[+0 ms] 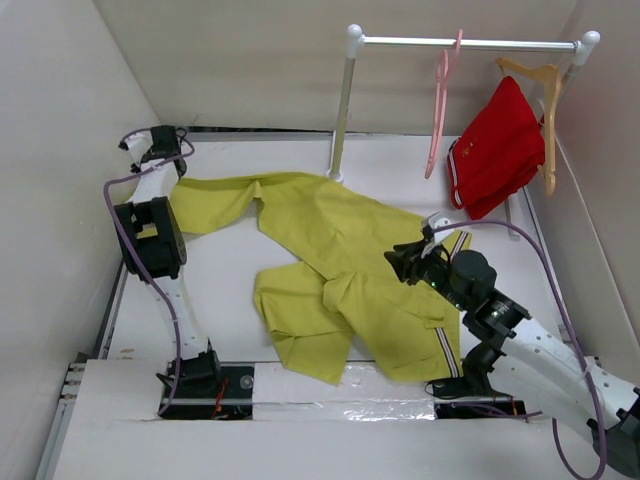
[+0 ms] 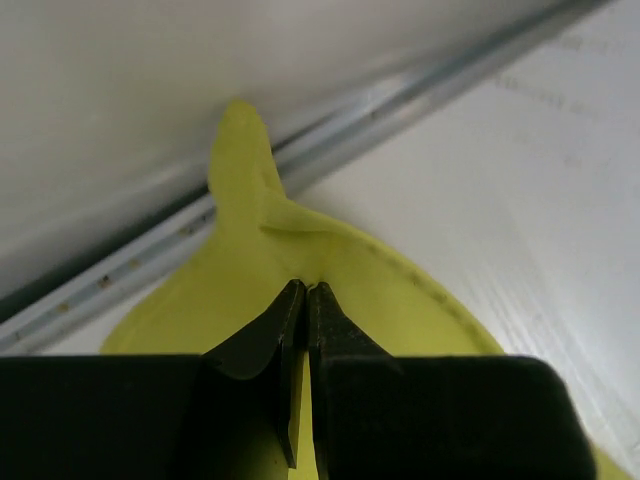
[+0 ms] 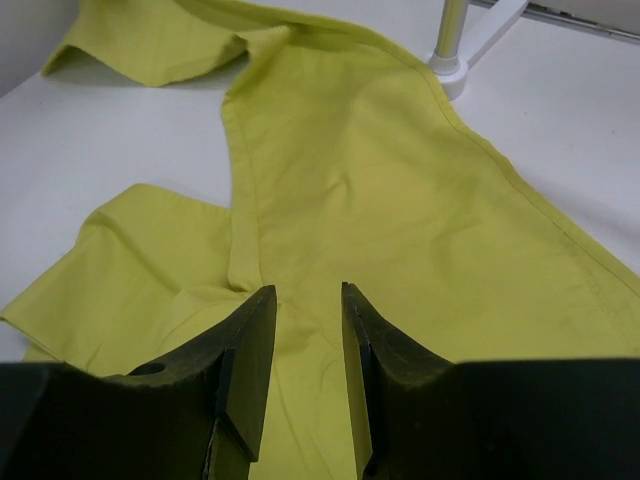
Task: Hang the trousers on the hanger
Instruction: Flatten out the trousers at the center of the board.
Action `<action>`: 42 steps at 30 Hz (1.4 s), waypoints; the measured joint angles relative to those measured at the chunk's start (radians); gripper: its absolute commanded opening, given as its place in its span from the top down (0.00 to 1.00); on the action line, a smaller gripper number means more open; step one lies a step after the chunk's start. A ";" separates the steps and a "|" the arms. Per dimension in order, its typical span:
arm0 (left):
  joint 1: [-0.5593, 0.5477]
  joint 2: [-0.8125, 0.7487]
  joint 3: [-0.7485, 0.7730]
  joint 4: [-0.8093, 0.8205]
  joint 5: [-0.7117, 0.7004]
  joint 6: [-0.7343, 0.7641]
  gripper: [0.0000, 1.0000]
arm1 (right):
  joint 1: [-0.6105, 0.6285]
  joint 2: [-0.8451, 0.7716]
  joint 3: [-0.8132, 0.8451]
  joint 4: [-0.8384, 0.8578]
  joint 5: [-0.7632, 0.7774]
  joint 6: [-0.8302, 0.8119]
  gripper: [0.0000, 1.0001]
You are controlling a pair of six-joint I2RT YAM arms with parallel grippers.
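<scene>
Right gripper point(image 3: 305, 292) hovers spread above the trousers point(image 1: 330, 225) sprawled across the table point(image 1: 225, 335), while left gripper point(image 2: 305, 290) pinches one leg end, seemingly to spread it out, away from the hanger point(image 1: 437, 105) hung well apart on the rail point(image 1: 470, 43).

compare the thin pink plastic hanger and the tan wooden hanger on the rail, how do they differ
The thin pink plastic hanger is slim; the tan wooden hanger is thicker. The pink one hangs bare, while the wooden one carries a red garment. In the top view the pink one hangs nearer the rail's middle, the wooden one at its right end. Both hang by their hooks from the metal rail.
</scene>
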State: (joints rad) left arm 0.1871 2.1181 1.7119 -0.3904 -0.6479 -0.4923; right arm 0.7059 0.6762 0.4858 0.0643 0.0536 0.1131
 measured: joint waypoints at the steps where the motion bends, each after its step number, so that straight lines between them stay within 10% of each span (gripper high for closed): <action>1: 0.010 0.003 0.027 0.001 0.001 0.008 1.00 | 0.000 0.009 -0.002 0.004 0.007 0.000 0.61; 3: 0.025 0.000 0.059 0.024 0.024 0.027 1.00 | -0.004 0.032 -0.005 0.010 0.024 0.001 0.65; 4: 0.027 -0.006 0.060 0.046 0.037 0.037 0.98 | -0.007 0.046 -0.005 0.011 0.035 0.003 0.85; 8: -0.027 -0.008 0.060 0.075 0.084 0.071 0.34 | -0.018 0.094 -0.005 0.010 0.079 0.019 1.00; 10: -0.085 -0.008 0.060 0.079 0.099 0.071 0.24 | -0.027 0.111 -0.005 0.009 0.093 0.027 1.00; 16: -0.229 -0.148 -0.077 0.134 0.184 -0.003 0.31 | -0.112 0.098 -0.010 -0.032 0.130 0.080 0.42; 20: -0.340 -0.396 -0.332 0.251 0.209 -0.071 0.39 | -0.215 0.041 -0.057 -0.037 0.149 0.130 0.21; 29: -0.925 -0.724 -0.942 0.549 0.240 -0.178 0.42 | -0.541 0.037 -0.169 -0.099 0.148 0.257 0.08; 42: -1.180 -1.099 -1.166 0.505 0.029 -0.244 0.34 | -0.846 0.382 -0.173 0.005 -0.146 0.328 0.13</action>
State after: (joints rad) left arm -0.9932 1.0187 0.5461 0.1150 -0.6193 -0.7364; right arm -0.1406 1.0584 0.3130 0.0696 -0.0921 0.4416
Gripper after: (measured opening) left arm 0.659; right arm 0.871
